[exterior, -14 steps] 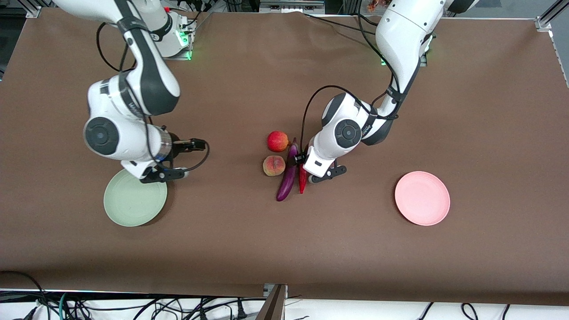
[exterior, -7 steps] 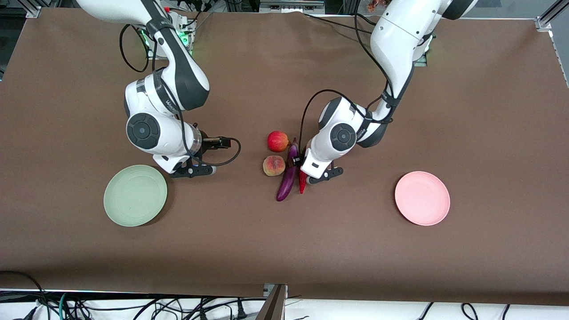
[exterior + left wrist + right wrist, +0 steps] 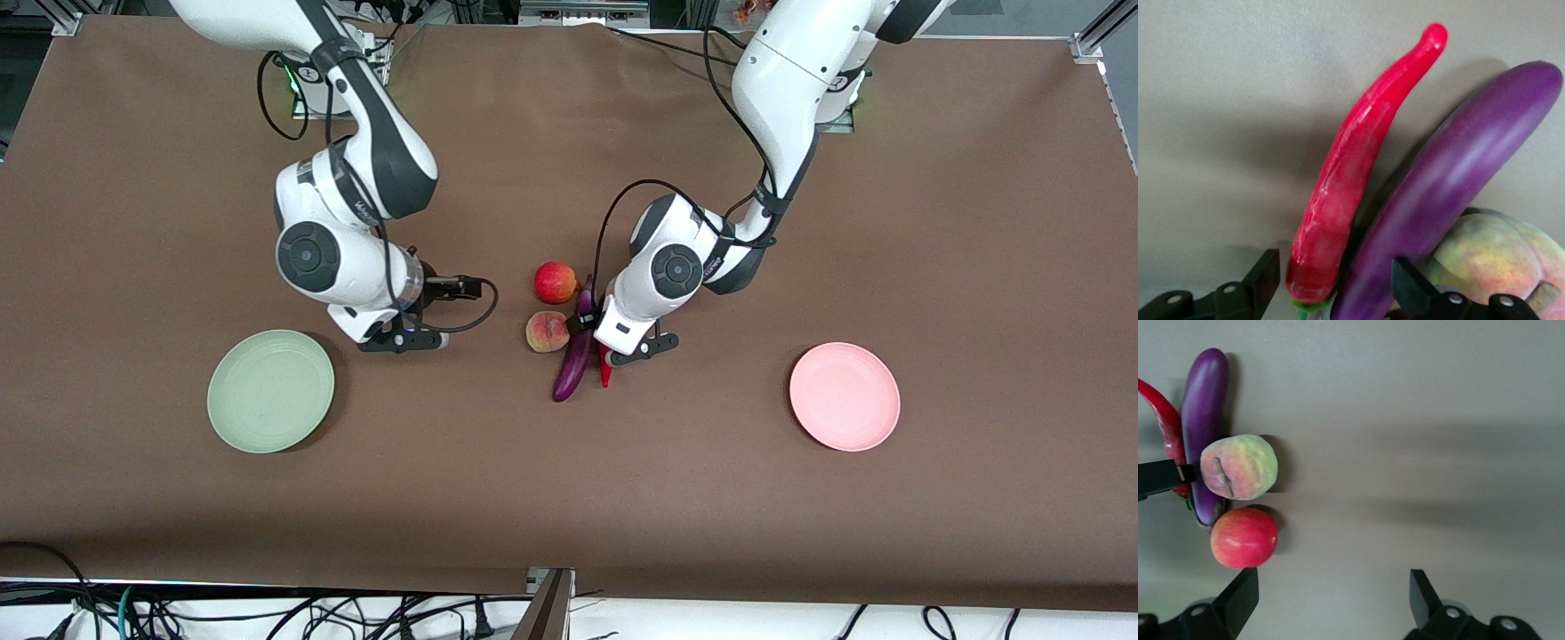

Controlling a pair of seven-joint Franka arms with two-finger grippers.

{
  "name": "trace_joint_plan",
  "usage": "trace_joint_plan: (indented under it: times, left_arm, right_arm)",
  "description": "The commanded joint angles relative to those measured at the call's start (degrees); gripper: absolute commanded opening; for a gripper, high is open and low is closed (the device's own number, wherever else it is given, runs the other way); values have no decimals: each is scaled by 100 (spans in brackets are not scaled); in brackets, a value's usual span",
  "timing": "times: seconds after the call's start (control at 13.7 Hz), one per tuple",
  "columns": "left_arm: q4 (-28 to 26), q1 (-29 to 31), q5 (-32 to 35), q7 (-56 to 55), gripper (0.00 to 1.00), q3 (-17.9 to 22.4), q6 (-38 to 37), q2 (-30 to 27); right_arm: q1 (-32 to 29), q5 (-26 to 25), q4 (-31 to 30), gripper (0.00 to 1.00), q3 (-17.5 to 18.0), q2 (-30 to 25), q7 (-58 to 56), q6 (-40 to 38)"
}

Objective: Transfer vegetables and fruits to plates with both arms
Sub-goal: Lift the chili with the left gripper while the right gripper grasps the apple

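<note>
Left gripper: partly open, straddling the chili and eggplant stems; grip uncertain.
Right gripper: fully open, empty, over the desk near the peach.

The front camera looks down from high across the table, facing both bases. The left wrist camera sits very close, its jaws around the stem end of the shiny red chili pepper. The right wrist camera looks down from higher; both share, probably, the same cluster.
</note>
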Motion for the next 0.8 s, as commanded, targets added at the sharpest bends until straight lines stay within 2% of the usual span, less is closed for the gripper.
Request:
trace_joint_plan:
  times: [0.0,0.29,0.36,0.44,0.51,0.58,0.73]
  left_arm:
    - [256,63,-41,43,100,73,-71,102]
    - [256,116,-41,43,99,73,-80,93]
    - [256,107,-41,52,95,73,-80,110]
    - [239,99,-32,122,72,73,-80,128]
    - [213,72,-40,340,63,73,-80,137]
    - [195,72,-41,481,58,64,-71,145]
    - [195,37,-49,483,57,73,-54,172]
  right_arm:
    - [199,125,-79,100,-27,9,268,267]
    - [419,125,-79,100,-27,71,672,513]
    - [498,125,-71,100,-27,132,803,600]
    - [551,125,-79,100,-27,150,883,697]
    - [629,125,-71,100,-27,193,945,759]
    - [682,125,-71,100,-27,228,1015,838]
    - [840,125,-71,100,-27,334,1121,1013]
